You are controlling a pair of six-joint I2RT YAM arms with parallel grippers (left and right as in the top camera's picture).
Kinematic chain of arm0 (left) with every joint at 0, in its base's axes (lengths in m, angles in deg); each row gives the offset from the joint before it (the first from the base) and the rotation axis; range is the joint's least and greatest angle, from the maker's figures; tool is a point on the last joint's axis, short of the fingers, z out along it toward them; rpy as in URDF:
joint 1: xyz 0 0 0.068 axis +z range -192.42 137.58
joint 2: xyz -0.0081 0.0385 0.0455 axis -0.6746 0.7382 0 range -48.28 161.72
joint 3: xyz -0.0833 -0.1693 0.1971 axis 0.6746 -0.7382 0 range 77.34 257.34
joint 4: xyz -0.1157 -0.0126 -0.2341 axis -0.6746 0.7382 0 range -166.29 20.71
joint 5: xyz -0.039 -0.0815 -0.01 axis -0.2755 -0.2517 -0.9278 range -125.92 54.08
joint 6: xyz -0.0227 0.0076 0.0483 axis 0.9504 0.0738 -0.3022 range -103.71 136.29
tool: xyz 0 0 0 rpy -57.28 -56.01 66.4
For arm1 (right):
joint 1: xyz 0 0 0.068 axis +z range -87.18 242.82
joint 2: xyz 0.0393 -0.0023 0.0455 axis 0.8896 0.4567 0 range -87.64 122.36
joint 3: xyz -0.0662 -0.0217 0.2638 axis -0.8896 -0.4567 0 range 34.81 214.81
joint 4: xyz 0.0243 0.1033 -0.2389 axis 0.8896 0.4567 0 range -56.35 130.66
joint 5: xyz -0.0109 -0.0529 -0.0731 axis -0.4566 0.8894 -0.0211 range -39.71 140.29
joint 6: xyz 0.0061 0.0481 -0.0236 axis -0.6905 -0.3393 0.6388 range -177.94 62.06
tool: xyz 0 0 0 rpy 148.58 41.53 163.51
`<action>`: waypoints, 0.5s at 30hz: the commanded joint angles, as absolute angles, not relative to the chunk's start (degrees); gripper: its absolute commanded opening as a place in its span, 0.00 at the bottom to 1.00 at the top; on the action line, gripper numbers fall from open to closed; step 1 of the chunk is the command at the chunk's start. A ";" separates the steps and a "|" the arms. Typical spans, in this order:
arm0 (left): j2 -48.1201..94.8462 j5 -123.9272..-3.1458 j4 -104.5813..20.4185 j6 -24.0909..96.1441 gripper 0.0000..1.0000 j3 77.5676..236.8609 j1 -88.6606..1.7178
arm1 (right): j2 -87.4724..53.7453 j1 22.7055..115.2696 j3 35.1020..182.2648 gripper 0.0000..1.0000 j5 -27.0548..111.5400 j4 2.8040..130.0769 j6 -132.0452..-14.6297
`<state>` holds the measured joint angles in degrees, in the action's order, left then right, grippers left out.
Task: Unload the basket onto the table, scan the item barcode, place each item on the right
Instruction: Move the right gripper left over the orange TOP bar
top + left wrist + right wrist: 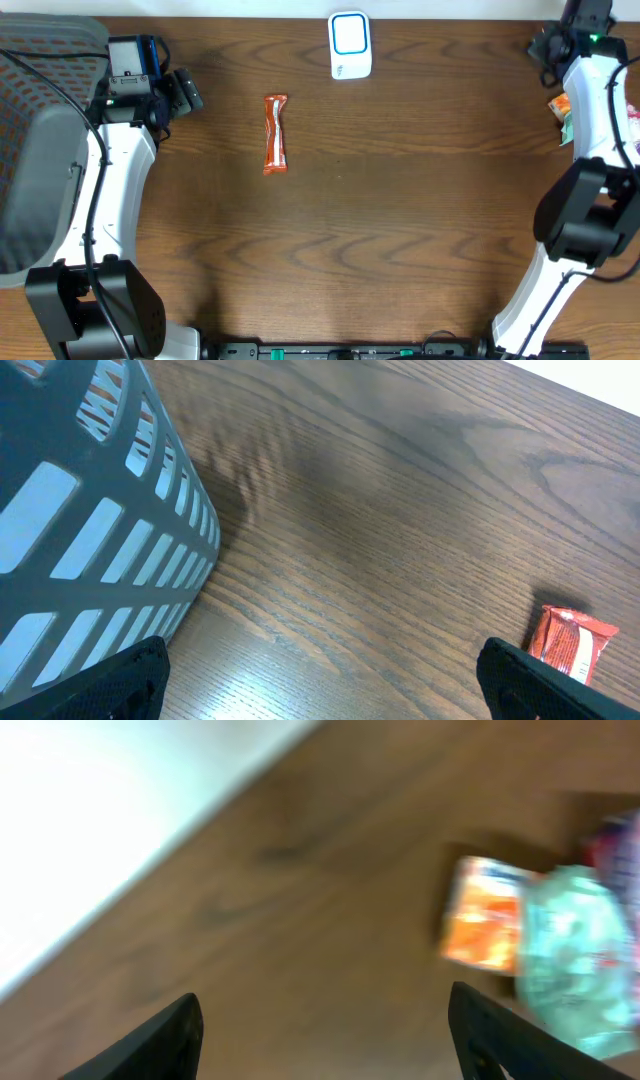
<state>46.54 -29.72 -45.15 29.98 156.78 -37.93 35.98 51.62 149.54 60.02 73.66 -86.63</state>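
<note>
Overhead view: orange foil snack bar (275, 133) lies flat on dark wooden desk (400, 230), well apart from both my arms, below and left of white rectangular scanner with blue ring (350, 45). My left pincer (330, 685) gapes wide, empty, beside grey slatted plastic basket (90, 530). My right pincer (330, 1040) spread open, nothing between fingers, over blurred orange and pale green packets (520, 940) at desk's far right. Judgement: nothing held, nothing at scanner. Left to do: grasp, lift, present barcode.
</note>
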 commanded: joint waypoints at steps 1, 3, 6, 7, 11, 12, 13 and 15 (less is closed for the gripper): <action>46.83 -29.22 -45.02 30.49 0.98 157.06 -37.67 | 32.43 53.46 149.61 0.75 47.94 73.25 -86.54; 46.83 -29.22 -45.02 30.49 0.98 157.06 -37.67 | 31.98 54.57 149.61 0.75 42.12 72.79 -86.56; 46.83 -29.22 -45.02 30.49 0.98 157.06 -37.67 | 32.02 56.26 149.59 0.79 36.13 72.70 -86.58; 46.83 -29.22 -45.02 30.49 0.98 157.06 -37.67 | 32.09 56.89 149.59 0.81 34.84 72.90 -86.58; 46.83 -29.22 -45.02 30.49 0.98 157.06 -37.67 | 32.11 59.93 149.54 0.97 31.19 73.90 -86.56; 46.83 -29.22 -45.02 30.49 0.98 157.06 -37.67 | 32.11 60.76 149.54 0.99 30.34 74.17 -86.56; 46.83 -29.22 -45.02 30.49 0.98 157.06 -37.67 | 32.11 61.61 149.54 0.99 29.93 74.58 -86.58; 46.83 -29.22 -45.02 30.49 0.98 157.06 -37.67 | 32.11 63.62 149.54 0.99 29.77 75.85 -86.58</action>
